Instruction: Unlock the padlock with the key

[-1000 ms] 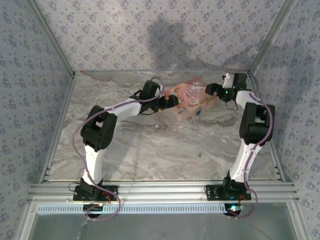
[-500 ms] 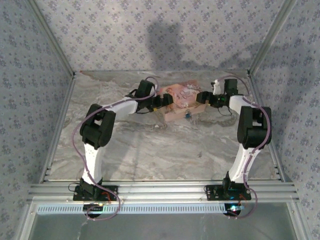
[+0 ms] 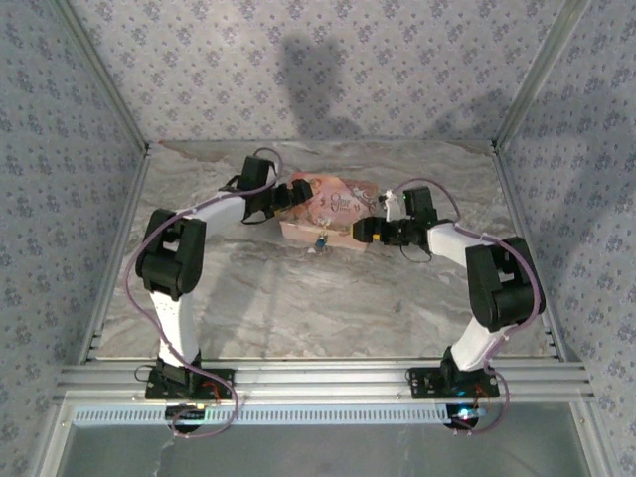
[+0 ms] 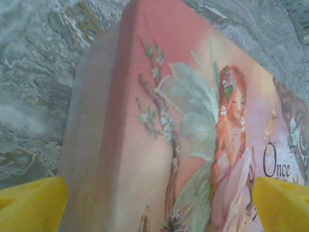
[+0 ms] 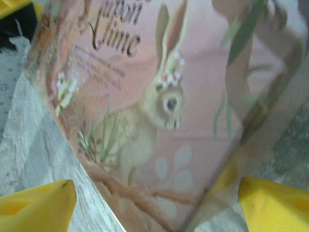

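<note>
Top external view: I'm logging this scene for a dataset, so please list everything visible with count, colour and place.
box: one, pink-orange with fairy and rabbit artwork, far middle of table
padlock: one, teal-blue and silvery, at box's near edge
table: one, grey marbled, under everything
walls: three, pale floral pattern, around table
left gripper: one, black and yellow, open at box's left end
right gripper: one, black and yellow, open at box's right end

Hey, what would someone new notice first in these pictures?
A pink illustrated box lies at the table's far middle, the left gripper and right gripper at its ends. Its painted fairy and rabbit dominate the wrist views. A tiny teal padlock sits at its near edge.
</note>
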{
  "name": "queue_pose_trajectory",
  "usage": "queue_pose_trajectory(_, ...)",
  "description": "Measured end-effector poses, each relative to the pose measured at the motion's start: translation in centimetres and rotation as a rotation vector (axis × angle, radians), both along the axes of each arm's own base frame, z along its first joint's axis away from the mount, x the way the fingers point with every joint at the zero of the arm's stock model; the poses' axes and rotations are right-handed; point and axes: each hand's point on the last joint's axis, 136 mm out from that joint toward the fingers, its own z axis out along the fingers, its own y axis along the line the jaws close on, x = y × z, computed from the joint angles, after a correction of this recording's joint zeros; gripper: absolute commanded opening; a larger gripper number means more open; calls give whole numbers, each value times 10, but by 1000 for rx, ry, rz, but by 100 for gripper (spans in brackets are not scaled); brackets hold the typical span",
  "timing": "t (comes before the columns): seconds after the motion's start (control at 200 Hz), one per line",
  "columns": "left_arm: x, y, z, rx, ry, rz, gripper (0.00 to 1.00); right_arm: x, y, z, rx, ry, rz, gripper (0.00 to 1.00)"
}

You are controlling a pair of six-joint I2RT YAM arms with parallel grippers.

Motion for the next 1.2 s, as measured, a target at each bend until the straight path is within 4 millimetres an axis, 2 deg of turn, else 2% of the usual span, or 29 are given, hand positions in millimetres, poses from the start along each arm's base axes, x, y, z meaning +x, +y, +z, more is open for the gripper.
queue_pose_trajectory(0.13,2,15,13,32,-38,18,98,-2,-22,5,-68,-3,-104,90)
queue_pose_trajectory(0.19,0,26,21,54,-60,34,98,-3,-35,15,-102,-15,-156,89)
queue_pose_trajectory(0.265,-6,40,34,80,-92,56,98,-9,-50,29,-141,-25,-217,84)
queue_pose_trajectory(0.355,-18,54,53,97,-138,72,98,-24,-63,44,-177,-26,-273,78)
queue_pose_trajectory(0.465,-40,57,76,98,-191,64,98,-54,-76,46,-207,12,-337,71)
queue_pose_trajectory(0.535,-58,50,86,93,-215,41,98,-79,-82,38,-220,60,-372,66)
queue_pose_trajectory(0.63,-85,31,91,80,-229,-18,98,-112,-87,20,-243,134,-399,61)
queue_pose_trajectory(0.739,-112,7,84,57,-211,-82,98,-144,-89,-2,-264,229,-418,56)
queue_pose_trajectory(0.829,-123,-4,75,46,-190,-104,98,-164,-89,-18,-286,296,-427,52)
queue_pose_trajectory(1.004,-120,-7,72,32,-185,-95,98,-183,-86,-38,-314,373,-435,46)
queue_pose_trajectory(1.199,-118,-11,67,27,-174,-95,98,-185,-84,-49,-337,399,-455,40)
